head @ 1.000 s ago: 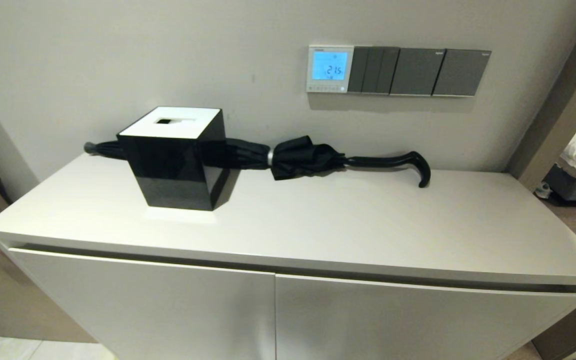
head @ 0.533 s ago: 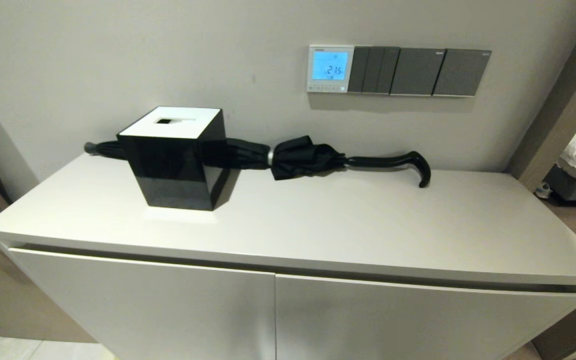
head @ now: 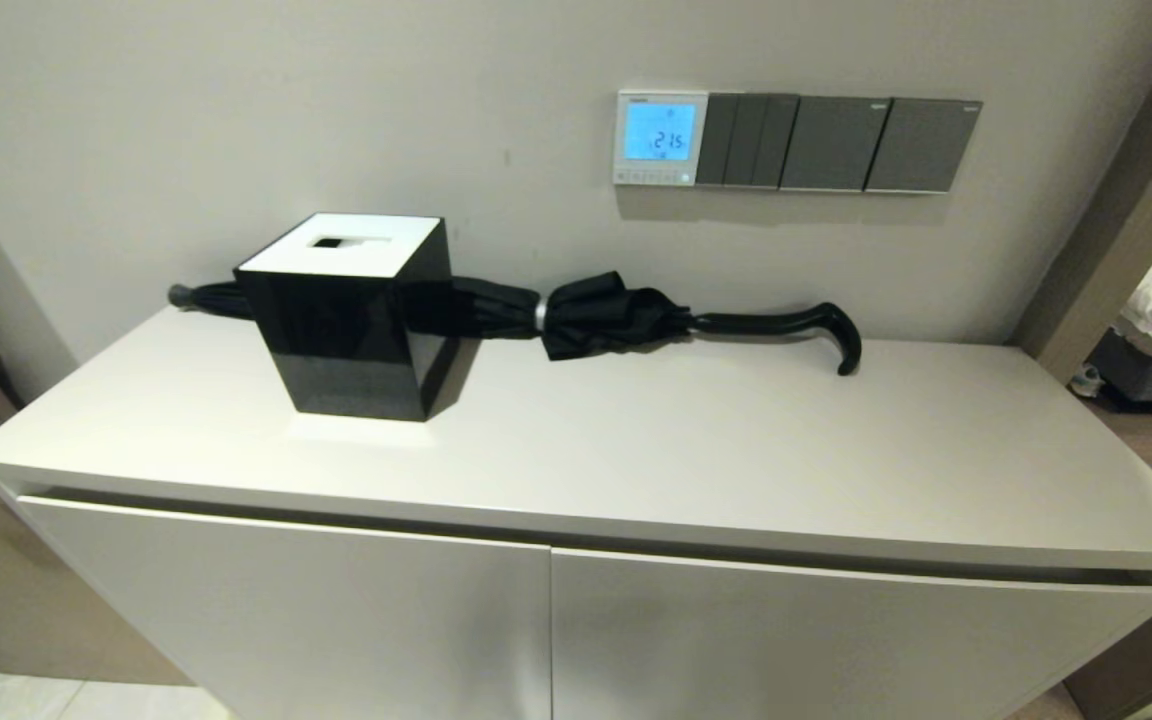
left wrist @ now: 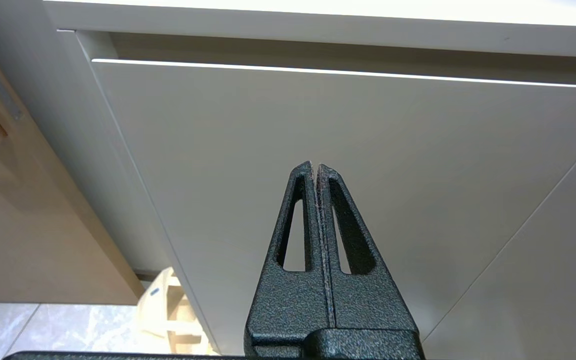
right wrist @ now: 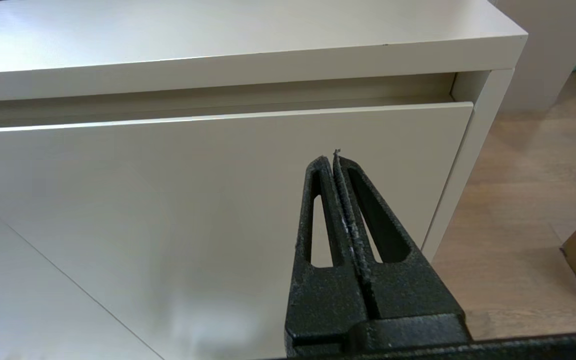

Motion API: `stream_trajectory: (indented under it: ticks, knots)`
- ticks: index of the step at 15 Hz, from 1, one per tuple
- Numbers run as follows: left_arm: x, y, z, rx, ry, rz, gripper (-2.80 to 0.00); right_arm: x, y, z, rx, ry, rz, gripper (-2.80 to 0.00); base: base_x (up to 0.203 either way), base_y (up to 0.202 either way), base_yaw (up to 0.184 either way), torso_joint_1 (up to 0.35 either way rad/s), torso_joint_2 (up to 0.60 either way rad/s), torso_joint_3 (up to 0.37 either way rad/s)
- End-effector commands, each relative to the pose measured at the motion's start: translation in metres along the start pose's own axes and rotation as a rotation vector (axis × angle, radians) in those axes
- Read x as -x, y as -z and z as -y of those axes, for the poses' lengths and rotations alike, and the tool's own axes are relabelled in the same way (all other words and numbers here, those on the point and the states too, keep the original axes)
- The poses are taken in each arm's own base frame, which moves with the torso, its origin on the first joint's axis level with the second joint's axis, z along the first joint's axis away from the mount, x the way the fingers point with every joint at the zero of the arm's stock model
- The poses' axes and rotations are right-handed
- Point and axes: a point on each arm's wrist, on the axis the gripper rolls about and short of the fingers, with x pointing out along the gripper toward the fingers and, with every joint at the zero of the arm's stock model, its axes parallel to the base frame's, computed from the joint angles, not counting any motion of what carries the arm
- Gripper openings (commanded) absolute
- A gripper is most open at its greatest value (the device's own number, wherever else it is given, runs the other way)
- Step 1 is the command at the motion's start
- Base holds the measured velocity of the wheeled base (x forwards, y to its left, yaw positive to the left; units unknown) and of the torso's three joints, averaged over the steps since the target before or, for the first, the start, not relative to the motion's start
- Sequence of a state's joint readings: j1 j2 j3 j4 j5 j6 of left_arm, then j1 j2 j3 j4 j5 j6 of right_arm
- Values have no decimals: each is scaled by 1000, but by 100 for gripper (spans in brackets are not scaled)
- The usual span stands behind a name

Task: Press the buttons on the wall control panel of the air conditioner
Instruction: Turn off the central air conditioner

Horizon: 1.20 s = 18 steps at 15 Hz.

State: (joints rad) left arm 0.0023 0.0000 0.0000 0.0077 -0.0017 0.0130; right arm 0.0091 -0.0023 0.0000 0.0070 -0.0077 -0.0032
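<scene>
Head view: the small square white-framed air conditioner wall control panel (head: 661,138) was fixed flat to the beige wall, above the white cabinet top (head: 696,450) and touching the left end of a row of dark grey switch plates (head: 836,143). Its light blue screen was lit with digits and faced outward into the room. The row of tiny white-grey buttons (head: 653,177) ran horizontally along the panel's bottom edge, so its long axis lay left to right. In my judgement these keys are rigid, shallow and lightly sprung; they call for a short, straight push at right angles to the wall from a narrow tip, one key at a time, and no grasp. The thin plastic frame would likely tolerate little force. A folded black umbrella with a curved handle (head: 596,312) and a glossy black tissue box with a white top (head: 351,315) lay on the cabinet beneath, well apart from the panel. Neither arm appeared here.

Left wrist view: the left gripper (left wrist: 316,166) hung low before the white cabinet door (left wrist: 268,150), its black fingers pressed together, holding nothing.

Right wrist view: the right gripper (right wrist: 331,159) sat likewise low, facing the cabinet's right-hand door (right wrist: 193,190), fingers closed on nothing. Both were well below the panel.
</scene>
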Motion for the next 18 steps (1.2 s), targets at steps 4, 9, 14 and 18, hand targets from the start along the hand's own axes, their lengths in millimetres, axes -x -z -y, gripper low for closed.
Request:
stream_trajectory:
  ticks: [4, 9, 14, 18]
  knots:
    - [0, 0, 0, -1, -1, 0, -280, 0, 0, 0, -2, 0, -3, -280, 0, 0, 0, 0, 0, 0]
    - [0, 0, 0, -1, -1, 0, -280, 0, 0, 0, 0, 0, -1, -280, 0, 0, 0, 0, 0, 0]
    - [0, 0, 0, -1, -1, 0, -280, 0, 0, 0, -1, 0, -3, -280, 0, 0, 0, 0, 0, 0]
    - [0, 0, 0, -1, -1, 0, -280, 0, 0, 0, -3, 0, -1, -280, 0, 0, 0, 0, 0, 0]
